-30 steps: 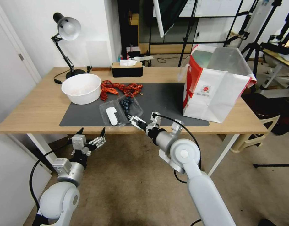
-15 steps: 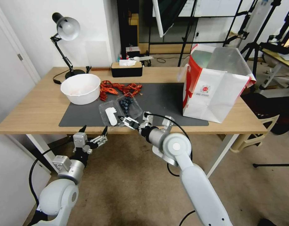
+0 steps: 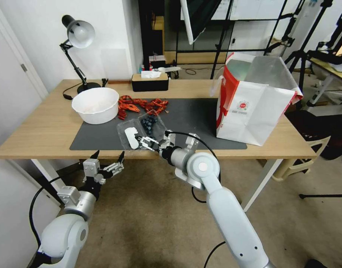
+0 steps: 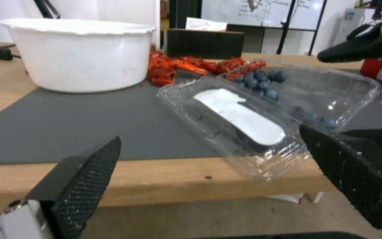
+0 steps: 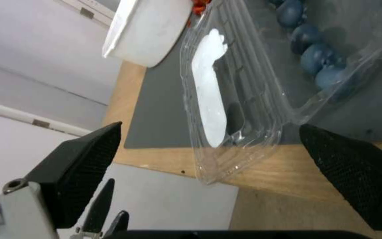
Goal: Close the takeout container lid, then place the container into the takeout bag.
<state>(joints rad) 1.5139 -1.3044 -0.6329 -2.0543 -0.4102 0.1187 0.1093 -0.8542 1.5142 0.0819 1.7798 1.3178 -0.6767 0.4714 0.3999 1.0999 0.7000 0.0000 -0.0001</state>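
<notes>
Container (image 3: 154, 125) lies open at the surface's (image 3: 37, 137) near edge, lid (image 3: 131, 137) flat beside it. Thin, light, springy, probably slippery plastic: lift the lid's free rim, not the berries' half. Right claw (image 3: 144, 142) released at the lid; left claw (image 3: 107, 159) released below the edge.

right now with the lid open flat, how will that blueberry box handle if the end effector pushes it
The blueberry box looks like thin clear plastic, so it will probably flex and slide easily. Only a dozen or so berries sit inside, so it is likely light. Its lid overhangs the table edge, so a push might tip it.
</notes>
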